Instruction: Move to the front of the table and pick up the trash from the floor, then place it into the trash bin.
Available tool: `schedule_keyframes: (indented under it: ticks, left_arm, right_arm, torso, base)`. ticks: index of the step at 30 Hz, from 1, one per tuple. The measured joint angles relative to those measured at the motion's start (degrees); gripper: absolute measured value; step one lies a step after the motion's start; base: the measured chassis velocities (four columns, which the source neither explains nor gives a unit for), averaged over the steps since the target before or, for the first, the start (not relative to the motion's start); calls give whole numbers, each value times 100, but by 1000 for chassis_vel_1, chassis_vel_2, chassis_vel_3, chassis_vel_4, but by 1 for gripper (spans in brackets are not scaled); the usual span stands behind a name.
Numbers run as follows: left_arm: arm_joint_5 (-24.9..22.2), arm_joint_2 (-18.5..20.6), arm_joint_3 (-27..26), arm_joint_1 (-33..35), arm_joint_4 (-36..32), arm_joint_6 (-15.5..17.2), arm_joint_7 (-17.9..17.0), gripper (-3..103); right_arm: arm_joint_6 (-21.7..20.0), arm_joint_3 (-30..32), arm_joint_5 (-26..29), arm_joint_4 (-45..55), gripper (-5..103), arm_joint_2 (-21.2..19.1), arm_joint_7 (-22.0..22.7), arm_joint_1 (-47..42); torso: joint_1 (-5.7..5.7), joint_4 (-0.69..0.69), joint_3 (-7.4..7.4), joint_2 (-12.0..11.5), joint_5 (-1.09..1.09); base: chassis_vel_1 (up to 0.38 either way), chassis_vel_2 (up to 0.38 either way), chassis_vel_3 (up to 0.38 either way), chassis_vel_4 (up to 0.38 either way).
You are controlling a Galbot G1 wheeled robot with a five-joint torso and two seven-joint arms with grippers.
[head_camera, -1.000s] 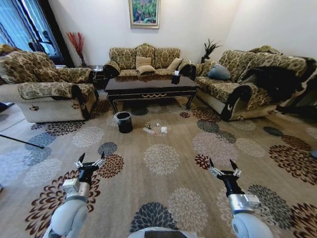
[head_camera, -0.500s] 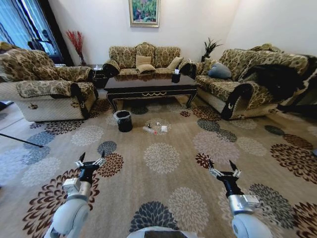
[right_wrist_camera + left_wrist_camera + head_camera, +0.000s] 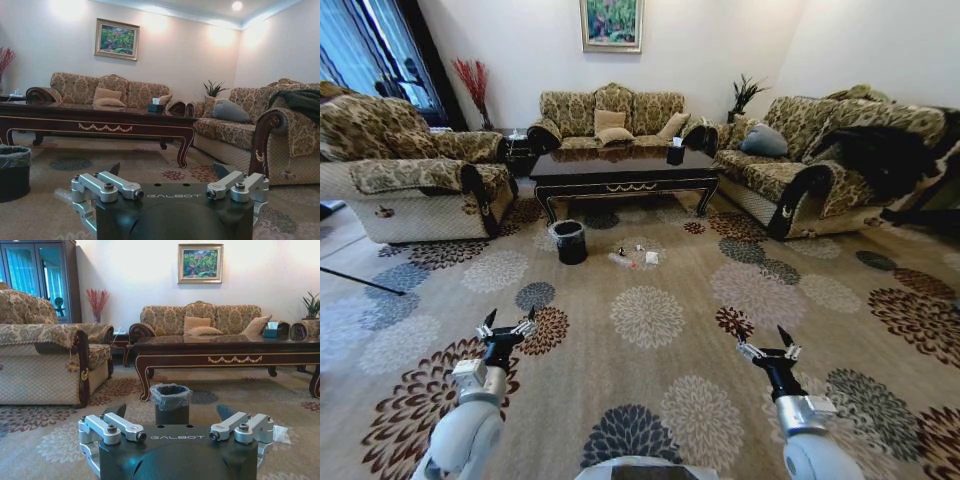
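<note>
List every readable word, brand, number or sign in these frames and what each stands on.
"GALBOT" on the body of the left end effector.
"GALBOT" on the body of the right end effector.
The tissue box on the table shows no legible print.

The floor (image 3: 650,390) is beige carpet with large round flower patterns. On it stands the table (image 3: 622,172), with a dark tissue box (image 3: 675,155) on its top. Just in front of the table's left end stands the trash bin (image 3: 569,242), and the trash (image 3: 633,258) lies scattered beside it.
</note>
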Motion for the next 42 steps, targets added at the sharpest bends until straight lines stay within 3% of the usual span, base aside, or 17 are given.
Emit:
schedule_keyframes:
  ticks: [42]
  left_arm:
    - [58,-210,15,146,-25,16,-19,100]
  right_arm:
    - [189,-20,-15,37,100,78,-59,-99]
  torso:
    - [-301,0,-634,-937,0]
  base:
    - [0,0,0,0]
